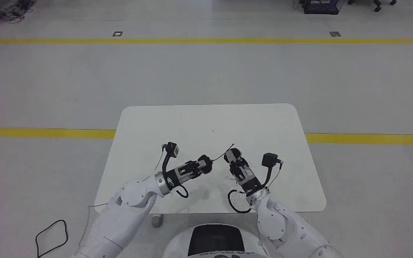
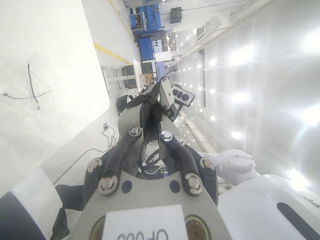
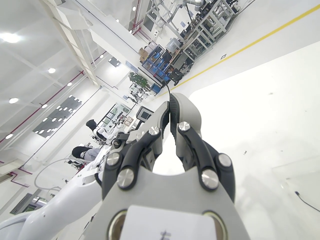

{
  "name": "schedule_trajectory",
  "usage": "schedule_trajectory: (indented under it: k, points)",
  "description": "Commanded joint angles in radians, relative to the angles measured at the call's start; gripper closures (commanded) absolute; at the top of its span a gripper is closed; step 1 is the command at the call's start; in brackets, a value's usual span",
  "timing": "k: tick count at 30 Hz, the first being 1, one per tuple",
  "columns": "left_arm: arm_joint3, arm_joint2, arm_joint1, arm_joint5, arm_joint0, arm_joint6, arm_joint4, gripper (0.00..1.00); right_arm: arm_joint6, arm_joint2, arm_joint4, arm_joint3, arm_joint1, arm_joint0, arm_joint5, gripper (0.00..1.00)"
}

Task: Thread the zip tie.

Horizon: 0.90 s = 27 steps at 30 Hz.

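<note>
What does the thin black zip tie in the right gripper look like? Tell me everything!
The thin black zip tie is a slim, bendy, plastic-looking strip. A short curved end pokes out of the right gripper, pinched between its shut ribbed black pads. It is up in the air above the white table, reaching to the left gripper's fingertips.

The table (image 1: 271, 122) has a white top, smooth and matt. The right gripper (image 3: 170, 103), over about the table's middle, has fingers (image 3: 190, 111) with smooth grey plastic shells, black ribbed pads (image 3: 173, 117) and matt black links with shiny metal pins. The zip tie (image 3: 168, 88) in it looks like thin black plastic.
</note>
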Motion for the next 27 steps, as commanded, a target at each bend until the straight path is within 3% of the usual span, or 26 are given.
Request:
schedule_trajectory:
  k: [1,10,20,27]
  points:
    - [-0.005,0.001,0.001,0.0,0.002,0.005,0.012,1.0,0.008,0.003,-0.001,-0.002,-0.002,-0.002,0.001,1.0]
    - [-0.025,-0.002,0.004,0.0,0.012,0.027,0.039,1.0,0.032,0.014,-0.017,-0.007,-0.011,-0.011,0.0,1.0]
    - [-0.039,-0.006,0.005,0.0,0.019,0.031,0.041,1.0,0.038,0.036,-0.03,-0.017,-0.02,-0.031,0.041,1.0]
    - [-0.057,-0.003,0.005,0.0,0.025,0.052,0.098,1.0,0.059,0.045,-0.024,-0.02,-0.027,-0.036,0.039,1.0]
